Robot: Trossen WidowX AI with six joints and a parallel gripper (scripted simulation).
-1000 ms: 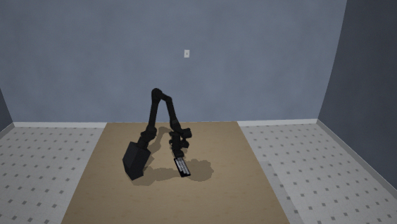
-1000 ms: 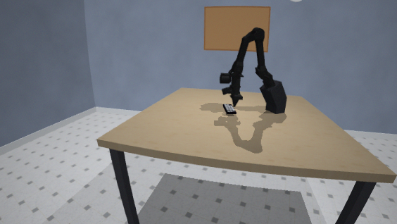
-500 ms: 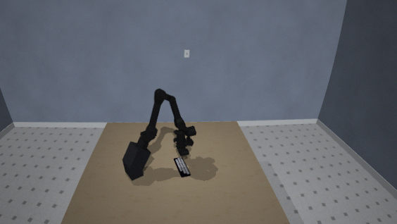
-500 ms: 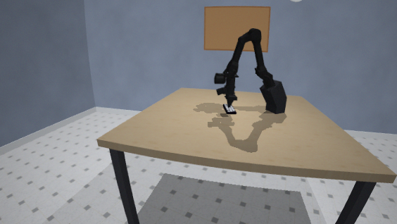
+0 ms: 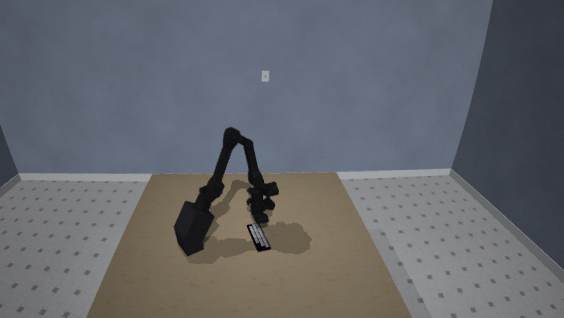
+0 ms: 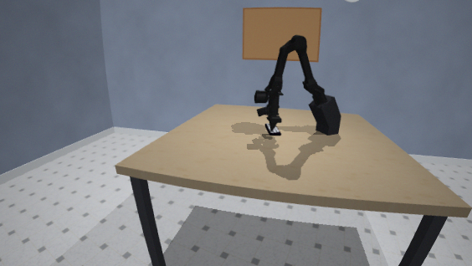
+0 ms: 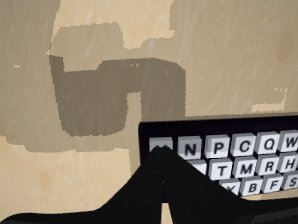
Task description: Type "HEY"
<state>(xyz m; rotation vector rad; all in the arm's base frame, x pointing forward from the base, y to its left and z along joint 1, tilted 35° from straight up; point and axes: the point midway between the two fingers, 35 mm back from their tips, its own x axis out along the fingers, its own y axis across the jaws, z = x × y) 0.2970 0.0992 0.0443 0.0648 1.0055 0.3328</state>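
While the small black keyboard with white lettered keys (image 7: 226, 156) lies flat on the tan wooden table (image 6: 351, 176), we see our black parallel-jaw gripper (image 7: 164, 183) closed on nothing, its tip over the keyboard's left end keys.

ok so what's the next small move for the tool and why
Probably lift straight up a little. The shut tool has its tip at the keyboard's end key, left of N, hiding its letter; rising frees that key before any sideways move.
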